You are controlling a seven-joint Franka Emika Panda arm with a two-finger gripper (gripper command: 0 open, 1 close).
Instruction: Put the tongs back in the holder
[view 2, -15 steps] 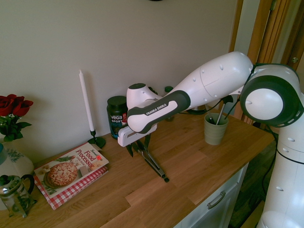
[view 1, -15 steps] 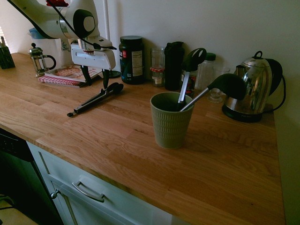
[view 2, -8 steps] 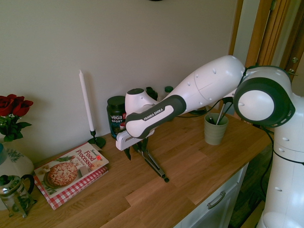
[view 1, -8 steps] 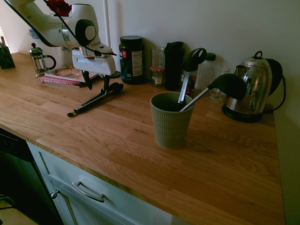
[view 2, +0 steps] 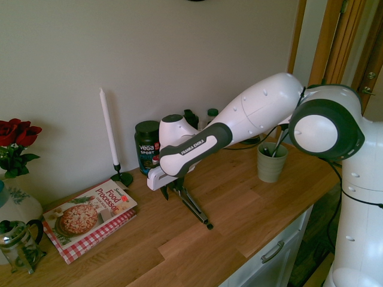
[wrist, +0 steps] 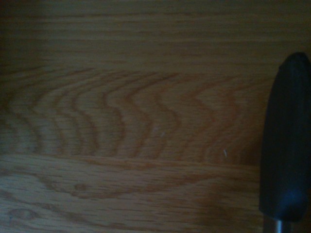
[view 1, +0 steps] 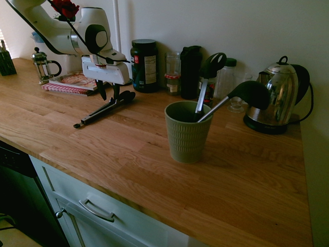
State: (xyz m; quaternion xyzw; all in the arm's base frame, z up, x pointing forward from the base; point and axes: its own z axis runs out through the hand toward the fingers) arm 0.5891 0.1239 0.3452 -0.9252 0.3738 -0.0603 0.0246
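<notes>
My gripper [view 1: 109, 91] points straight down at the upper left of the first exterior view, its fingers [view 1: 103, 90] apart and straddling the black-tipped end of the tongs [view 1: 104, 109]; I cannot tell whether they touch it yet. The tongs lie flat on the tabletop [view 1: 154, 164], running from the tips under me down-left to the small loop at the hinge end. In the wrist view a dark rounded tip [wrist: 286, 141] shows at the right edge over wood grain. The holder [view 1: 187, 131] stands upright well apart, near the middle of the frame, with a ladle [view 1: 247, 92] and another utensil [view 1: 208, 72] leaning in it. Behind it along the wall stand a dark jar [view 1: 144, 65], a black bottle [view 1: 190, 65] and a kettle [view 1: 280, 95].
</notes>
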